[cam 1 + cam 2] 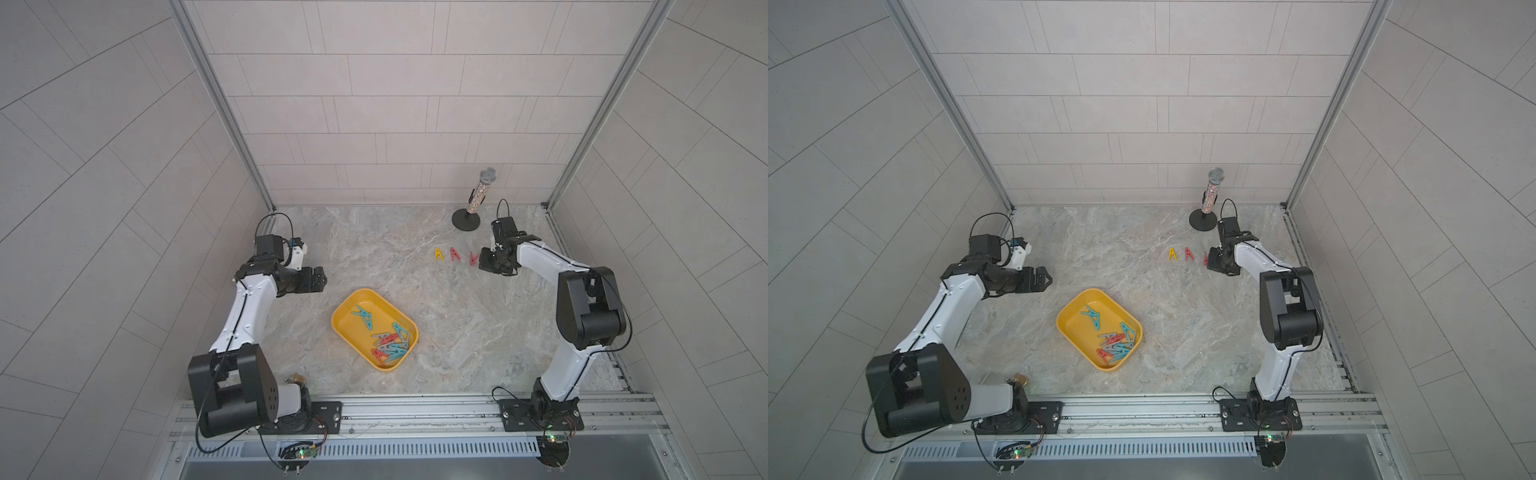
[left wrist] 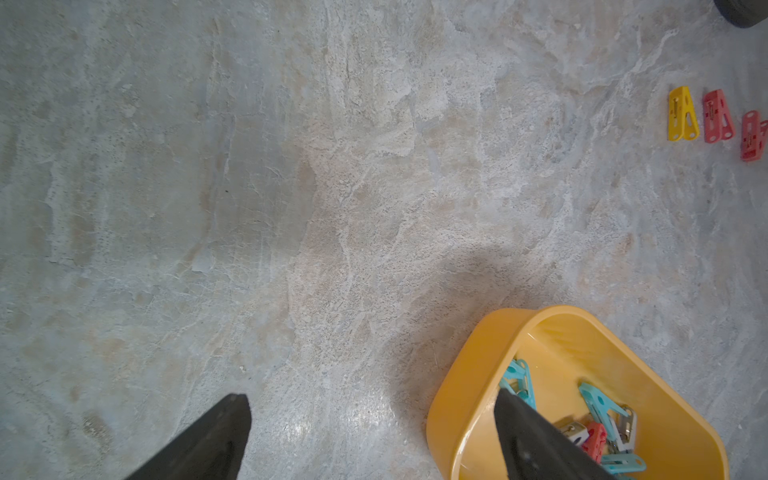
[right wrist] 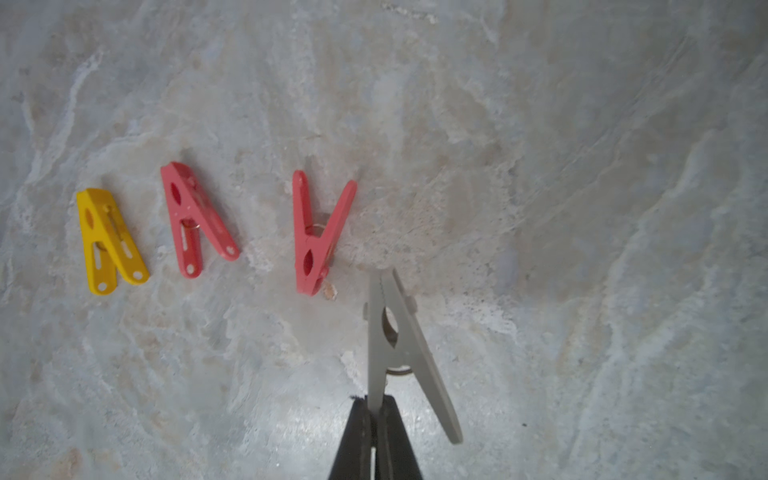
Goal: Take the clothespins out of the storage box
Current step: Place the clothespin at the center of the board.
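Clamping a grey clothespin (image 3: 376, 357) just beside the red clothespin (image 3: 322, 245), the right hand (image 3: 374, 405) should set it flat, in line, then release — left hand (image 1: 319, 281) gapes empty near the storage box (image 1: 345, 309).

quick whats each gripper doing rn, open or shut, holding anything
Left gripper: open, holding nothing.
Right gripper: shut on a grey clothespin, gripped by one leg.

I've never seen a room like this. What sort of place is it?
Likely a robot practice booth: two robot arms bolted to a metal rail, plain panel walls around a marble-look tabletop.
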Robot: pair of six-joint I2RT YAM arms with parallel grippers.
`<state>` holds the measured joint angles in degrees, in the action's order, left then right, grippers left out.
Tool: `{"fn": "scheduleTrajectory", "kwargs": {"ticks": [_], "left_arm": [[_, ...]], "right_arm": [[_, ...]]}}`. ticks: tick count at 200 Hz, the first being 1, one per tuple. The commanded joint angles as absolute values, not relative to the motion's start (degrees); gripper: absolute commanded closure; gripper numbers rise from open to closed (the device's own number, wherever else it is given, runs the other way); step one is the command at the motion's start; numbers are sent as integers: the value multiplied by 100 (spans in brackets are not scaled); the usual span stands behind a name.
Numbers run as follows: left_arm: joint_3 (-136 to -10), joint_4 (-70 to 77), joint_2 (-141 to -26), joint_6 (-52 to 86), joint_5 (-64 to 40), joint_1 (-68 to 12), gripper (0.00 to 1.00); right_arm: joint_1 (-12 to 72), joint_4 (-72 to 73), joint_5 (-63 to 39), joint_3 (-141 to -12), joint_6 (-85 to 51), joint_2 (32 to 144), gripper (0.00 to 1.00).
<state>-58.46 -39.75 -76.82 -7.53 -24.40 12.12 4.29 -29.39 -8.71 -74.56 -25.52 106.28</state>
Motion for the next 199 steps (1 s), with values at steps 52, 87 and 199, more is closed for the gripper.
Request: {"fn": "scheduleTrajectory", "kwargs": {"ticks": [52, 87, 199], "left_arm": [[-5863, -4069, -7576, -789, -2479, 1248, 0], [-5862, -4071, -7568, -791, -2470, 1241, 0], [-5860, -4077, -7570, -791, -2463, 1248, 0]], "right_arm": [[274, -3413, -623, -8343, -2329, 11602, 100], [177, -3468, -622, -8614, -2313, 11912, 100], [87, -3661, -726, -9084, -2257, 12256, 92]]}}
